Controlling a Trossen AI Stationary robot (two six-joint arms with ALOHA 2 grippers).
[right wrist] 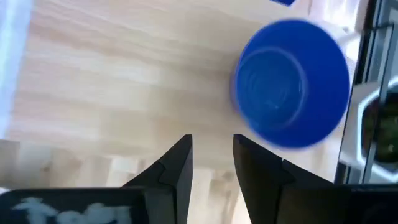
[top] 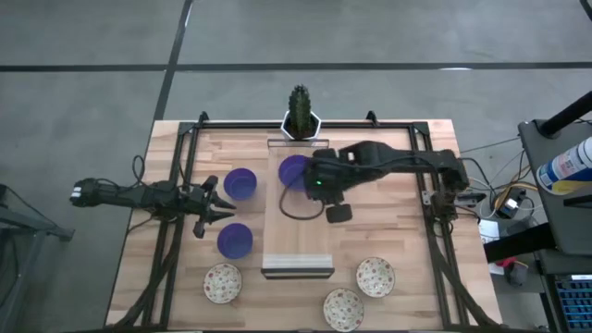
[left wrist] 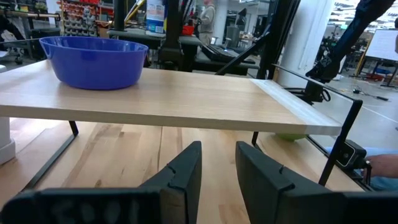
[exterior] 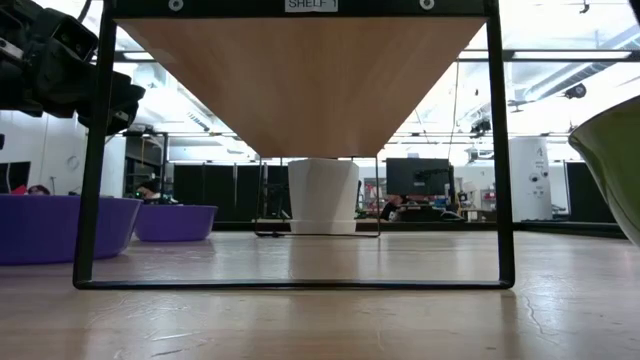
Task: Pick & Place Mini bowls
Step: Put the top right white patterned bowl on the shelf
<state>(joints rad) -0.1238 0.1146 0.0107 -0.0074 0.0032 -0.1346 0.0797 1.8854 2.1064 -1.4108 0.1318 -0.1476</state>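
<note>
On the raised wooden shelf [top: 296, 222] at the middle of the table [top: 398, 231], toward its far end, sits one blue bowl [top: 293, 169], with the right gripper [right wrist: 211, 155] moving well above the shelf surface beside it. Its fingers stand slightly parted and empty; the bowl lies clear of them.

Two more blue bowls rest on the table left of the shelf, one farther [top: 240, 183] and one nearer [top: 234, 240]. The left gripper [top: 215, 203] waits between them, pointing toward the shelf, its fingers [left wrist: 180, 174] a little apart and holding nothing. Three speckled cream bowls occupy the near part of the table: one at near left [top: 223, 282], one near the centre [top: 343, 308], one at near right [top: 376, 276]. A white cactus pot [top: 301, 123] stands at the far edge.

Handling, as a judgement: the bowls look small, rigid and light, with smooth glossy walls that may slip in a pinch and would likely chip if dropped. The thin flared rim [left wrist: 93, 42] is the sensible hold, one finger inside and one outside the wall, since the full width appears too broad for the fingers' opening.

Legible writing: a small label on the shelf frame's top bar in the low view reads "SHELF 1" [exterior: 311, 5]. No other writing is readable.
</note>
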